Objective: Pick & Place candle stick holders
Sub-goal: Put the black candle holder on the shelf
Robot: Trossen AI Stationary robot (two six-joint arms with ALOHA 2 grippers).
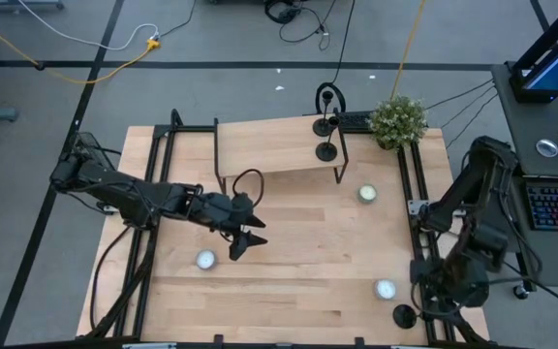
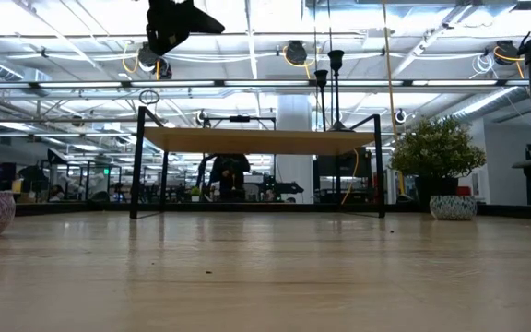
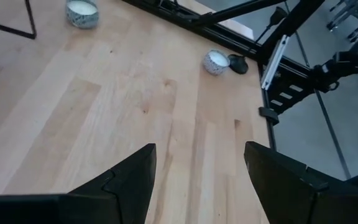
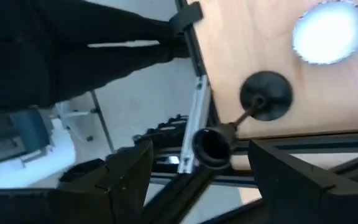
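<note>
Matte black against pale wood, the third candle stick holder point(image 1: 404, 315) stands at the table's near right corner, just beside a white tealight point(image 1: 386, 289) and very close to the table point(image 1: 289, 281) edge. The other two holders point(image 1: 326, 126) already stand on the small raised shelf point(image 1: 269, 147) at the back, near the potted plant point(image 1: 398, 119).

We see the right gripper point(image 4: 197, 168) hanging directly above the corner holder point(image 4: 229, 127), fingers spread wide and empty, with the holder's cup between them in the right wrist view. The left gripper point(image 1: 245, 239) hovers over mid-table, also parted and holding nothing, as its wrist view shows bare wood between the fingers point(image 3: 129, 180).

We judge the main risk to be the thin stem: if the right gripper comes down off-centre, one finger could strike the cup and tip the holder, and so near the edge it may roll off the table. A closing finger could also nudge the tealight beside the base. A grip on the narrow stem may let the holder swing or slip during the carry, and the two holders on the shelf could be knocked over at placement.
</note>
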